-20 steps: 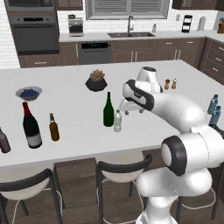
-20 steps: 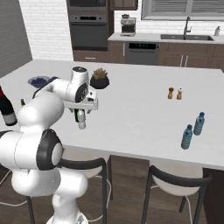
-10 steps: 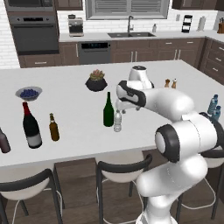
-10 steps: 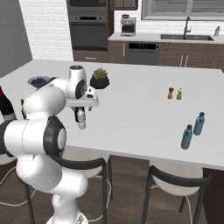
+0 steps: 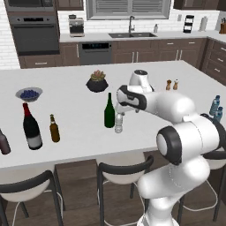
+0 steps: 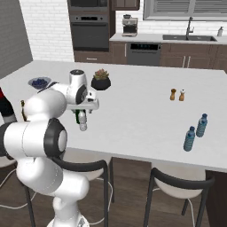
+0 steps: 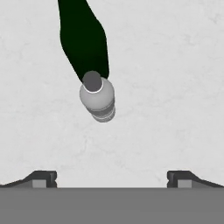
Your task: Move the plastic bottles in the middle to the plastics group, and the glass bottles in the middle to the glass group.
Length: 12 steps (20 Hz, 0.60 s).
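Counter (image 5: 70, 132) carrying, left to right in left base view: dark brown bottle (image 5: 4, 142) at edge, black wine bottle (image 5: 31, 127), amber beer bottle (image 5: 54, 129), green wine bottle (image 5: 109, 111), clear plastic bottle (image 5: 118, 123) standing just beside it, blue plastic bottles (image 5: 216, 108) sitting far right. Gripper (image 7: 111, 177) hovering above clear plastic bottle (image 7: 97, 99), fingertips (image 7: 41, 178) spread wide, gripping nothing.

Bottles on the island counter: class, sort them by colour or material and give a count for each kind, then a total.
Blue-tinted plastic bottles: 2
Clear greyish plastic bottle: 1
Green wine bottle: 1
Black wine bottle with red foil: 1
Amber beer bottle: 1
Short dark brown bottle: 1
Total: 7
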Tool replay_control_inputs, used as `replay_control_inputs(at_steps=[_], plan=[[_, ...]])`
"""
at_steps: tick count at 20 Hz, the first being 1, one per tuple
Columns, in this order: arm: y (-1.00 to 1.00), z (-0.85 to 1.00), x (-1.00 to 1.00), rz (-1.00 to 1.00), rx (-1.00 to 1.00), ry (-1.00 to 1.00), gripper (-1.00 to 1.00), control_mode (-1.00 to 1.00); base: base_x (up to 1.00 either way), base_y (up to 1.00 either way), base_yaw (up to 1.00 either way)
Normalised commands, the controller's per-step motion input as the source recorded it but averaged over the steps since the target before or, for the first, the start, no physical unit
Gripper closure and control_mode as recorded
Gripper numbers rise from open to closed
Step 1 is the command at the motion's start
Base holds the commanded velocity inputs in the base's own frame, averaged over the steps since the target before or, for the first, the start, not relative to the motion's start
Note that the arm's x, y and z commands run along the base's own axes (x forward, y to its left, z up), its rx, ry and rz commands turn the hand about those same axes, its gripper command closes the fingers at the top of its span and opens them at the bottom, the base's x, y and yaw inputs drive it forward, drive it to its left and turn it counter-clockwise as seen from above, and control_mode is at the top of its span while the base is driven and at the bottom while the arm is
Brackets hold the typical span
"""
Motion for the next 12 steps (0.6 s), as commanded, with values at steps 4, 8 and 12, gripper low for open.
replay_control_inputs(at_steps=[4, 8, 12], plan=[[0.23, -0.06, 0.06, 0.00, 0.00, -0.05, -1.00, -1.00, 0.00, 0.00, 0.00], [0.26, -0.03, 0.18, 0.00, -0.01, 0.00, -1.00, -1.00, 0.00, 0.00, 0.00], [0.02, -0.12, 0.12, 0.00, 0.00, 0.00, -1.00, -1.00, 0.00, 0.00, 0.00]])
